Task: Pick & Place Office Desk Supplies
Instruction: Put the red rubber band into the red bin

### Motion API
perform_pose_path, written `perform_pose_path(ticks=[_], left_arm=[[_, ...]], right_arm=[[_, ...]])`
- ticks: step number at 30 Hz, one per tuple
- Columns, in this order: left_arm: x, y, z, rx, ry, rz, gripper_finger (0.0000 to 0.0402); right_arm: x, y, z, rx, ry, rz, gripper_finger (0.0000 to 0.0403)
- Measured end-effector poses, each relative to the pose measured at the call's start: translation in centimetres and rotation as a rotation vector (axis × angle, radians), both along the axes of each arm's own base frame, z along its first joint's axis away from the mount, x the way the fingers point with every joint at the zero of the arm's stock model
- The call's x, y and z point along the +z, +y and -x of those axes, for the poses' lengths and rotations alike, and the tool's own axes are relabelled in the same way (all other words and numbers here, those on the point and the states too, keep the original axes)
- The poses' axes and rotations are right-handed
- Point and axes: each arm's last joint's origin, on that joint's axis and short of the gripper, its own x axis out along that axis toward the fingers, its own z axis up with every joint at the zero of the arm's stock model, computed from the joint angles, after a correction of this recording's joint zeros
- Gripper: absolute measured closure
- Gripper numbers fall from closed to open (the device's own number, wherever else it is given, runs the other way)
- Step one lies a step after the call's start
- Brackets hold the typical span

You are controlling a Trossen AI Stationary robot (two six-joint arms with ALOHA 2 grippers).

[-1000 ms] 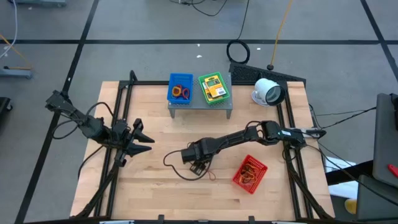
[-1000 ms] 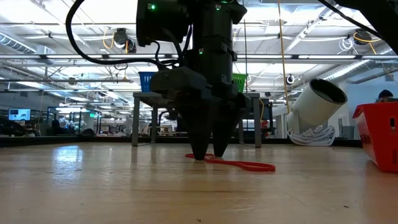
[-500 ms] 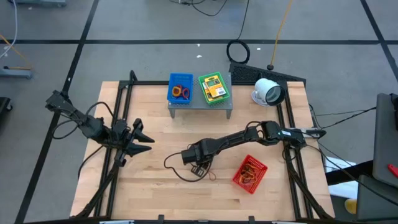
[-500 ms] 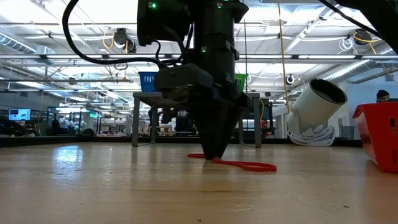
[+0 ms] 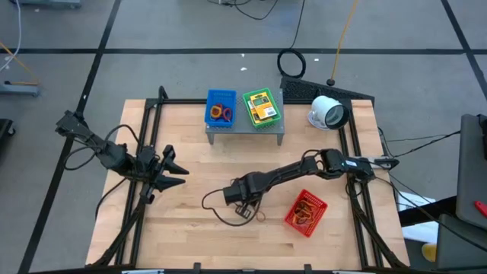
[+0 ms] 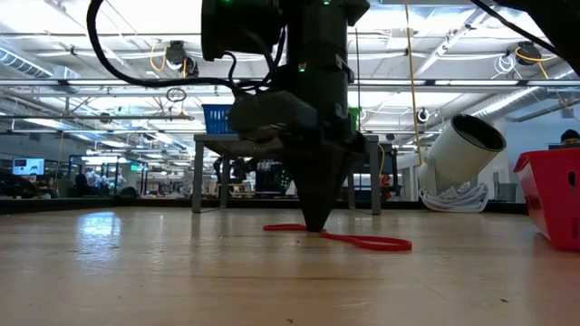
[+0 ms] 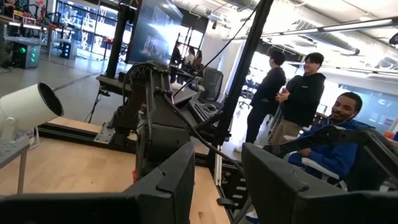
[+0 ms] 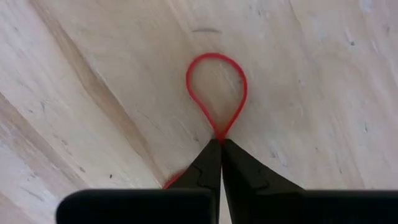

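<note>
One rubber band (image 8: 216, 93), claw-pinched (image 8: 219, 149)

I see a grey floor (image 5: 190, 30) crossed by dark lines around the wooden desk (image 5: 190, 228) — beyond it, a bright hall with ceiling lights (image 6: 109, 18), and people (image 7: 301, 93) standing near a monitor (image 7: 155, 31).

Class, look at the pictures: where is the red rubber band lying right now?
The red rubber band lies flat on the wooden table, front of centre in the high view, pinched in the right gripper, left of the red basket.
</note>
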Motion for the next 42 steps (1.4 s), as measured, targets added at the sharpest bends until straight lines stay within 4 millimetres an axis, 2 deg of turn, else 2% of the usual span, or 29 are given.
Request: perform_pose_path(ticks=[4, 12, 17, 22, 25, 28, 32, 36, 42], left_arm=[[0.0, 0.0, 0.0, 0.000, 0.002, -0.002, 0.0261], [0.0, 0.0, 0.0, 0.001, 0.000, -0.005, 0.0261], [0.0, 0.0, 0.0, 0.001, -0.001, 0.000, 0.0261], [0.0, 0.0, 0.0, 0.000, -0.001, 0.004, 0.0261], [0.0, 0.0, 0.0, 0.000, 0.000, 0.004, 0.0261], [0.0, 0.0, 0.0, -0.001, 0.000, 0.005, 0.0261], [0.0, 0.0, 0.0, -0.001, 0.000, 0.007, 0.0261], [0.0, 0.0, 0.0, -0.001, 0.000, 0.011, 0.0261], [0.0, 0.0, 0.0, -0.001, 0.005, 0.034, 0.0261]], right_arm=[[0.9, 0.3, 0.4, -0.008, -0.010, 0.045, 0.0402], [7.2, 0.9, 2.3, -0.072, -0.154, 0.112, 0.0403], [12.4, 1.1, 4.5, -0.140, -0.269, 0.101, 0.0403], [16.9, 1.8, 7.8, -0.193, -0.357, 0.109, 0.0403], [19.5, 2.1, 10.8, -0.240, -0.377, 0.116, 0.0403], [21.1, 2.5, 13.4, -0.277, -0.356, 0.112, 0.0403], [22.1, 3.4, 16.1, -0.293, -0.297, 0.114, 0.0403], [22.1, 4.7, 17.4, -0.281, -0.238, 0.080, 0.0403], [19.9, 6.4, 18.2, -0.272, -0.172, 0.084, 0.0403]])
